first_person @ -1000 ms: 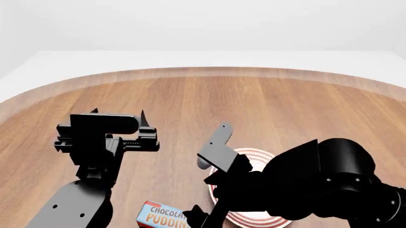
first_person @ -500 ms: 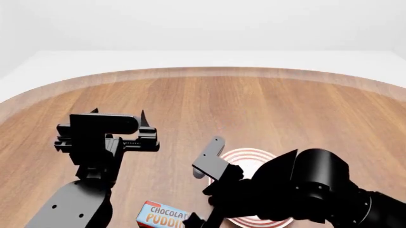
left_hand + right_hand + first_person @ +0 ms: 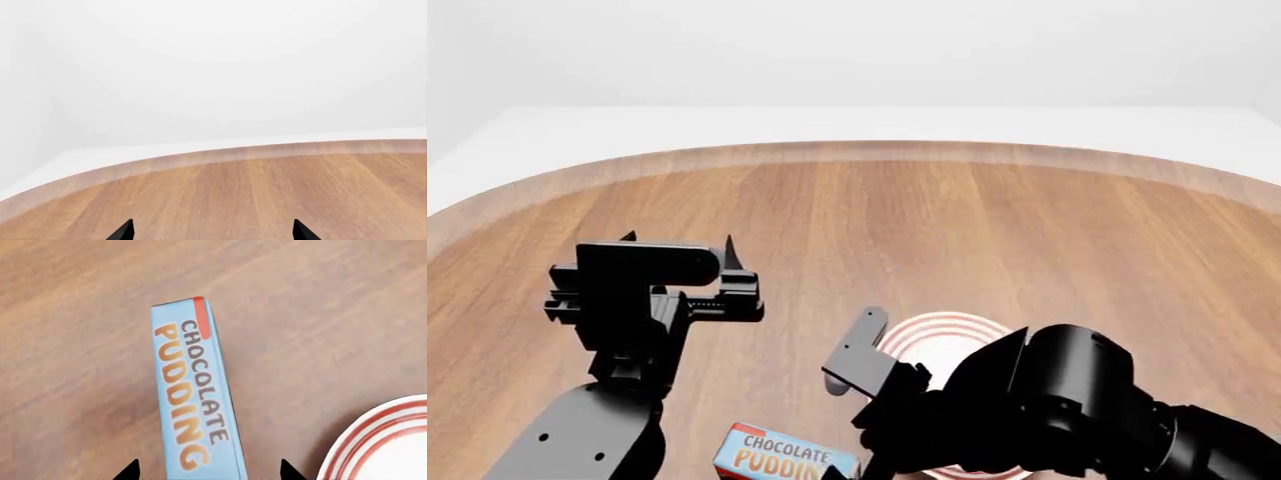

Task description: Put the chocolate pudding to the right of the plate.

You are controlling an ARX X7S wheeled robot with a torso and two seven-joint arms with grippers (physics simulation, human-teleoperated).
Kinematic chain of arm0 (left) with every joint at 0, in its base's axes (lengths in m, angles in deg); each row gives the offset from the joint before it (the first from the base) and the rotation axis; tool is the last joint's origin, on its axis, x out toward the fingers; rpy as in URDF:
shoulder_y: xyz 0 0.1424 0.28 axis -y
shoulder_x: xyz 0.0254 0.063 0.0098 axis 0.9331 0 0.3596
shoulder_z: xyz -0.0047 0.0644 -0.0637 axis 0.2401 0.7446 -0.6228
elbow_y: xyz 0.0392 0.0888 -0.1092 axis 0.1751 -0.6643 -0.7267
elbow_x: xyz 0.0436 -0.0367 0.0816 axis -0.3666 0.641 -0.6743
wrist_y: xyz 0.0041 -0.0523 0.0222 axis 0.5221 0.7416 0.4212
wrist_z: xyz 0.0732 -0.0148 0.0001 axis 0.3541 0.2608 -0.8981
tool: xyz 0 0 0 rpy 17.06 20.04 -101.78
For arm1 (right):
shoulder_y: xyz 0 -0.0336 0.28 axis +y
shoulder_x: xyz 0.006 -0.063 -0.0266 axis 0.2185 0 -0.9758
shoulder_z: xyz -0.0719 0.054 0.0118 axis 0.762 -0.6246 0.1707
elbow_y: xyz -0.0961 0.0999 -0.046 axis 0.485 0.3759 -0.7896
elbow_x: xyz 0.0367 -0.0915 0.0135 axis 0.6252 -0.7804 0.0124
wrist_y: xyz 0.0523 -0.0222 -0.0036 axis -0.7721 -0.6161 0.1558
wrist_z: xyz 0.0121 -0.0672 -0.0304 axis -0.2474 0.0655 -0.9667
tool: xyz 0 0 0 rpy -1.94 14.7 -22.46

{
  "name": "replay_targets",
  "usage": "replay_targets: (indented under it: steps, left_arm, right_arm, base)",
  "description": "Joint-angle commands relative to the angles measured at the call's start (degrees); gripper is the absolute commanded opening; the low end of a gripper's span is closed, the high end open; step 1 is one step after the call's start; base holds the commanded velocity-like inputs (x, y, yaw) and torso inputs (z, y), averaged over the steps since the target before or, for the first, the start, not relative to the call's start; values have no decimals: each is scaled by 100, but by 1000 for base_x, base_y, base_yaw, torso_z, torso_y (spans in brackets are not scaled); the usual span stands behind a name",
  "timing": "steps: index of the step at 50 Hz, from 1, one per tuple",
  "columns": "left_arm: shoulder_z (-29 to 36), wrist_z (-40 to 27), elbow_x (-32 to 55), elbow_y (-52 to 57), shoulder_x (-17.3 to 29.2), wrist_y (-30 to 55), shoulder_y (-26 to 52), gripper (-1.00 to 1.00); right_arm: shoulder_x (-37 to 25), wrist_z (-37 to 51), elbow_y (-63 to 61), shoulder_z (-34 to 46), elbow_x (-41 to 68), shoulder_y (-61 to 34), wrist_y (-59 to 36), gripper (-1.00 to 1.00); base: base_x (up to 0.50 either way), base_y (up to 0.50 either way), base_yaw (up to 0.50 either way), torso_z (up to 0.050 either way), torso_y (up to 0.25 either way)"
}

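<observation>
The chocolate pudding carton (image 3: 777, 455) lies on the wooden table at the bottom edge of the head view, its light blue top with red edge facing up. In the right wrist view it (image 3: 194, 395) runs lengthwise between my right fingertips. The white plate with red rings (image 3: 941, 333) is just right of the carton, mostly hidden by my right arm; its rim shows in the right wrist view (image 3: 373, 445). My right gripper (image 3: 209, 474) is open, one tip on each side of the carton and apart from it. My left gripper (image 3: 677, 240) is open and empty, over bare table to the left.
The round wooden table (image 3: 961, 215) stretches far ahead, its curved edge (image 3: 200, 157) meeting a white floor and wall. My bulky right arm (image 3: 1068, 410) covers the lower right of the head view.
My right arm has moved left and down toward the pudding carton, uncovering more of the plate's far rim. The left arm has not moved.
</observation>
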Motion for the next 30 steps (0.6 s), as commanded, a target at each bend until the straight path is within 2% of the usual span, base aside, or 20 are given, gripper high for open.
replay_targets:
  steps: [1, 30]
  left_arm:
    - [6, -20, 26, -16, 15, -39, -24, 100]
    - [11, -73, 129, 27, 53, -29, -22, 100]
  right_arm:
    - [100, -147, 133, 264, -185, 67, 99, 100]
    - [247, -460, 520, 720, -520, 300, 411, 100]
  base:
    - [0, 0, 0, 0, 0]
    - [0, 0, 0, 0, 0]
